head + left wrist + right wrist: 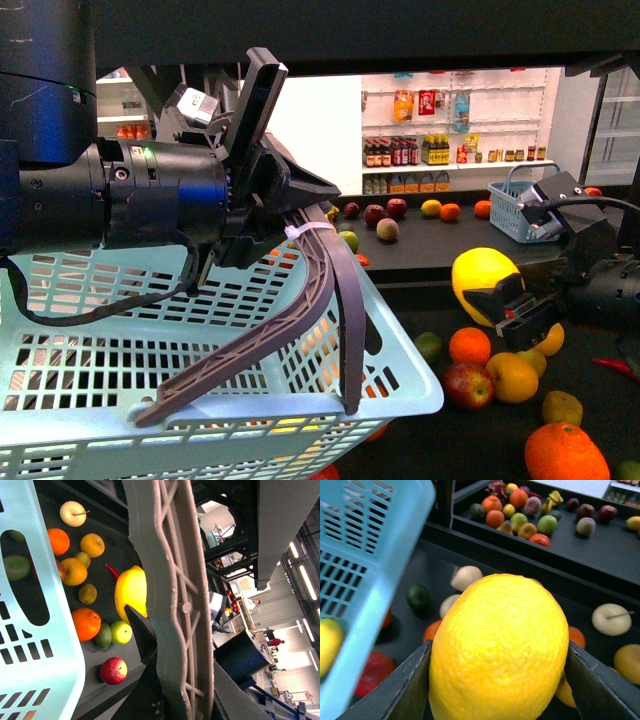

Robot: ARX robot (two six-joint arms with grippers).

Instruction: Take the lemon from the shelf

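lemon (483,283) pinched across its short width by right gripper (512,312), long axis near upright, left gripper (280,165) holding basket handle

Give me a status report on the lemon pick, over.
Left gripper shut on basket handle. Right gripper shut on lemon, held above shelf. Nothing seen between lemon and basket.

l arm (90,190) comes in from left, wrist approx level. l gripper (292,212) clamped on basket handle (300,300). r arm (605,285) low at right, pointing left. r gripper (503,300) jaws pressed on both sides of lemon (478,278).
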